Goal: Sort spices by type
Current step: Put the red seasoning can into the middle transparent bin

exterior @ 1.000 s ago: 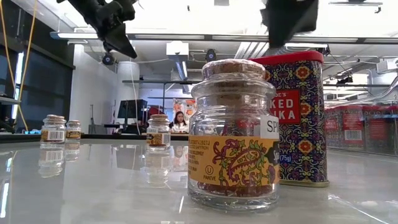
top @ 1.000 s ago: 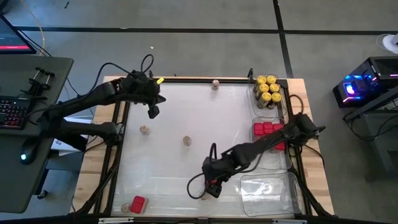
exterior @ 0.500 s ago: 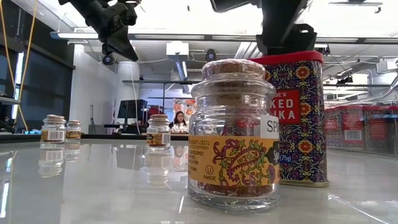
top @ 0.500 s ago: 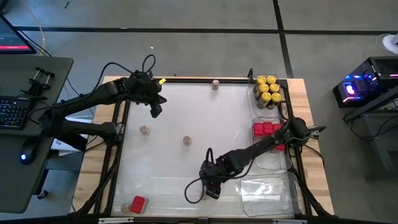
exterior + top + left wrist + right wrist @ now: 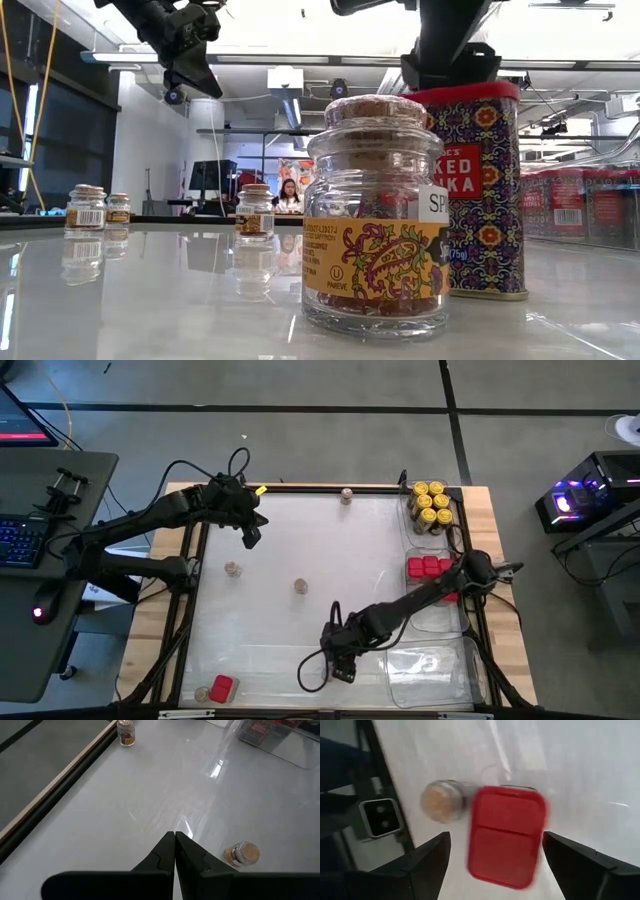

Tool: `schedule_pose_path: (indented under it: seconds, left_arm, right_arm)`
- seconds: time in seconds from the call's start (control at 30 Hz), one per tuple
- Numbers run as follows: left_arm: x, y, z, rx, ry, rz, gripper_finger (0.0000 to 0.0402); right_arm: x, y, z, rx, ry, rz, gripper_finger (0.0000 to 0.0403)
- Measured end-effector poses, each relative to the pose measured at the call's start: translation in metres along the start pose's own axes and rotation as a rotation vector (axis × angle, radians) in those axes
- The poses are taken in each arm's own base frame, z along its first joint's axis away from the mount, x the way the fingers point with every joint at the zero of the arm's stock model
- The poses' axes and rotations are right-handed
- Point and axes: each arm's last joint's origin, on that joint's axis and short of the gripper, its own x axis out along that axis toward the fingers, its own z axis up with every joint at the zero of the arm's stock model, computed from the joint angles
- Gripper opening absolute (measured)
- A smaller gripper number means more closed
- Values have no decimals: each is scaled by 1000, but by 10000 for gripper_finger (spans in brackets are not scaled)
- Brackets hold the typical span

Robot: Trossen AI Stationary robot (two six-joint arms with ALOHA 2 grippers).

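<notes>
A red boxy tin (image 5: pixel 222 687) and a cork-topped jar (image 5: pixel 203 694) stand side by side at the middle of the table's near edge, filling the low view as the jar (image 5: pixel 375 215) and the tin (image 5: pixel 478 190). My right gripper (image 5: pixel 341 670) hangs open above the tin, touching nothing. Its wrist view looks down on the tin (image 5: pixel 505 837) and the jar (image 5: pixel 440 802) ahead of its spread fingers. My left gripper (image 5: pixel 250 536) is shut and empty, raised at the far left. Several more cork-topped jars (image 5: pixel 232 569) (image 5: pixel 300 586) (image 5: pixel 346 495) stand loose on the table.
Along the right edge, clear trays hold yellow-lidded jars (image 5: pixel 432 505) and red tins (image 5: pixel 428 567); another clear tray (image 5: pixel 430 665) lies at the near right. The low camera (image 5: pixel 380 815) sits just beside the jar at the middle of the near edge. A raised frame (image 5: pixel 190 560) borders the table.
My right gripper has gone a little down toward the table, and its arm has come further into the low view above the red tin. The tin and jars have stayed where they were.
</notes>
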Motion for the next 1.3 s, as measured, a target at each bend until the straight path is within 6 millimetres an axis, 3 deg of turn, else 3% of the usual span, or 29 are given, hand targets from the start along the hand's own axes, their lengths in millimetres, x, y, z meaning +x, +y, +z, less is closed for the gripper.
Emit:
schedule_pose_path:
  seconds: [0.3, 0.47, 0.57, 0.67, 0.7, 0.87, 1.03, 1.17, 1.3]
  left_arm:
    - [0, 0, 0, 1, 0, 1, 0]
    - [0, 0, 0, 1, -1, 0, 0]
    - [0, 0, 0, 8, -1, 1, 0]
    - [0, 0, 0, 9, -2, 1, 0]
    - [0, 0, 0, 9, -3, 1, 0]
    - [0, 0, 1, 9, -8, 1, 0]
    - [0, 0, 1, 3, -11, 1, 0]
    - [0, 0, 1, -6, -11, 1, 0]
    - [0, 0, 1, -31, -10, 1, 0]
  right_arm:
    - [29, -1, 0, 37, 35, -22, 311]
    - [33, -2, 0, 62, 42, -30, 308]
    - [33, -5, -1, 94, 58, -48, 276]
    - [28, -7, 1, 115, 81, -70, 202]
    - [24, -6, 3, 109, 75, -71, 194]
    - [-13, -6, 17, 19, 15, -145, 195]
    - [-73, -23, 16, 37, -27, -338, 195]
    - [-120, -47, -8, 181, -49, -510, 195]
    - [-155, -71, -50, 417, -96, -553, 195]
